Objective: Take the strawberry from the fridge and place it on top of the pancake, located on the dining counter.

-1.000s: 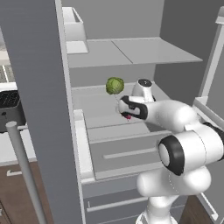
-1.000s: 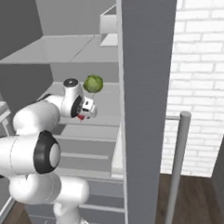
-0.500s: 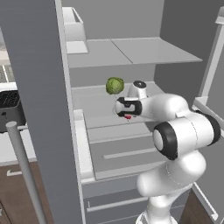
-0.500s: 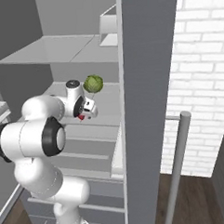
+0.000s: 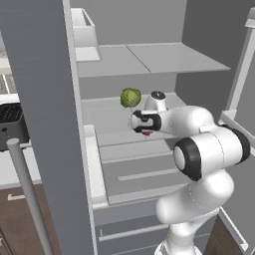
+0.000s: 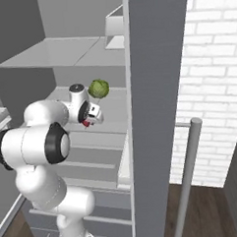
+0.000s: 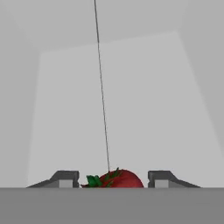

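The strawberry (image 7: 116, 179), small and red with green leaves, lies on a pale shelf inside the open fridge (image 5: 45, 99). My gripper (image 7: 113, 179) straddles it, one fingertip on each side, with a thin gap left between each tip and the berry. In the base views the gripper (image 5: 144, 130) (image 6: 87, 121) reaches down to the middle shelf, and a bit of the red strawberry (image 5: 146, 133) (image 6: 85, 123) shows beneath the hand. The pancake and the dining counter are out of view.
A green leafy ball (image 5: 130, 97) (image 6: 98, 88) sits on the same shelf just behind the hand. A white box (image 5: 83, 35) stands on the shelf above. The fridge door edge (image 6: 157, 113) and its bar handle (image 6: 187, 176) are close on the side.
The fingers have drawn in around the strawberry. The hand has crept a little deeper into the shelf and the elbow has swung up.
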